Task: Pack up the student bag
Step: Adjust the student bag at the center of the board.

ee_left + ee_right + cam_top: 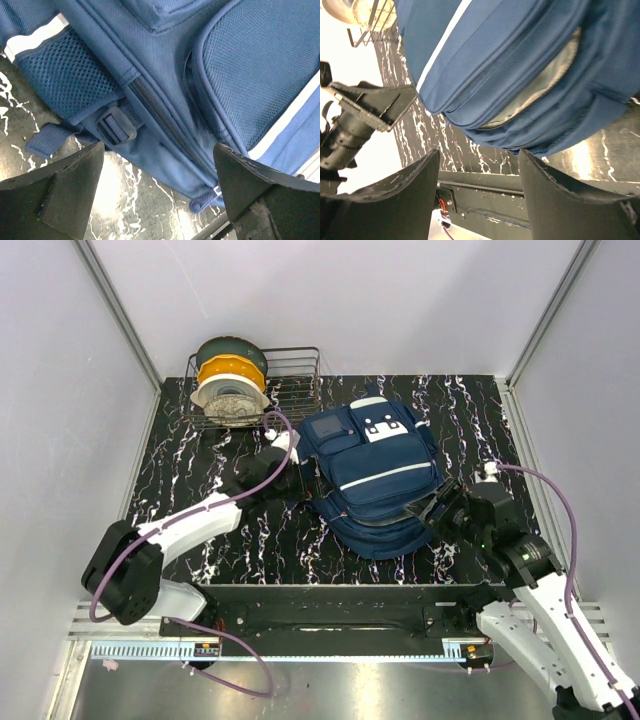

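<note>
The student bag (380, 475) lay flat near the centre of the black marbled table (190, 455), front patches up. The left gripper (159, 150) stood at its left edge, fingers spread wide and gripping nothing. The right gripper (479, 155) faced the bag's near right edge (a zip gap there showed grey lining (540, 90)), fingers apart and empty.

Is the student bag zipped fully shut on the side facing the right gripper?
No, the right wrist view shows the student bag gaping along its opening, with light grey lining visible inside.
</note>
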`<state>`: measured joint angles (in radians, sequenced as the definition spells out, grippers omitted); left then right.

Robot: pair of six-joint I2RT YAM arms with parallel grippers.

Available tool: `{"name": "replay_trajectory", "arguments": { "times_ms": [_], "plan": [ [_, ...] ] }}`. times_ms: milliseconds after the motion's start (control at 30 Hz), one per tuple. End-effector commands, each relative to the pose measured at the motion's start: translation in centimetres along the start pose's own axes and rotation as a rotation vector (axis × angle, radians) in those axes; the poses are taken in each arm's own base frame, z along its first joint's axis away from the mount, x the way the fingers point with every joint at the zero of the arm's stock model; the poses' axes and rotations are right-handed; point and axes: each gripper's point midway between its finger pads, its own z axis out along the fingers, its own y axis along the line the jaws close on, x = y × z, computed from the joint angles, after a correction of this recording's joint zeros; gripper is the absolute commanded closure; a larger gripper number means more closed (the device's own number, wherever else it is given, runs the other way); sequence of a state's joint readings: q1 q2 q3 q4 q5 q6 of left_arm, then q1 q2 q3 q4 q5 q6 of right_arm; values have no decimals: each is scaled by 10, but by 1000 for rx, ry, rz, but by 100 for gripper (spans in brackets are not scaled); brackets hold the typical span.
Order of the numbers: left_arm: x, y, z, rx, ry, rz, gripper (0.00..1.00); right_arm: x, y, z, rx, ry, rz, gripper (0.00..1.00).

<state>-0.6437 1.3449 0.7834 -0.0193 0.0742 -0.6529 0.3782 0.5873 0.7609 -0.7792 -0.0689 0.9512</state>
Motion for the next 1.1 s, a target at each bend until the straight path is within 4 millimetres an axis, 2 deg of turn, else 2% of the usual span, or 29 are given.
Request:
{"name": "replay_trajectory", "arguments": {
  "times_ms": [0,67,100,200,233,367,433,500,600,633,767,867,1067],
  "plan": [
    [-30,-11,9,42,-80,2,6,9,47,3,-124,21,-20,31],
    [-38,-16,11,76,-114,-25,7,12,52,15,-90,0,-33,31],
    [-41,-15,11,77,-122,-32,7,30,64,14,-119,40,-74,31],
    [-47,-14,16,70,-120,-45,7,39,76,29,-79,0,-24,31],
    [-47,-13,18,66,-114,-48,7,49,82,36,-72,-5,10,31],
    [-47,-9,32,39,-86,-64,11,66,106,54,-46,-80,15,30],
    [-46,-10,35,43,-74,-68,14,76,107,68,11,-75,65,29],
    [-46,-8,37,35,-71,-72,16,84,112,75,14,-63,91,32],
    [-46,-6,38,29,-68,-71,24,92,121,80,-9,-61,100,33],
    [-46,-6,39,30,-65,-70,28,96,119,84,2,-54,123,36],
    [-46,-6,39,36,-61,-73,33,114,119,96,5,4,153,40],
    [-45,-7,38,43,-57,-74,33,123,119,98,15,38,144,40],
    [-44,-7,35,42,-58,-76,34,131,105,107,46,47,194,42]
  ]
}}
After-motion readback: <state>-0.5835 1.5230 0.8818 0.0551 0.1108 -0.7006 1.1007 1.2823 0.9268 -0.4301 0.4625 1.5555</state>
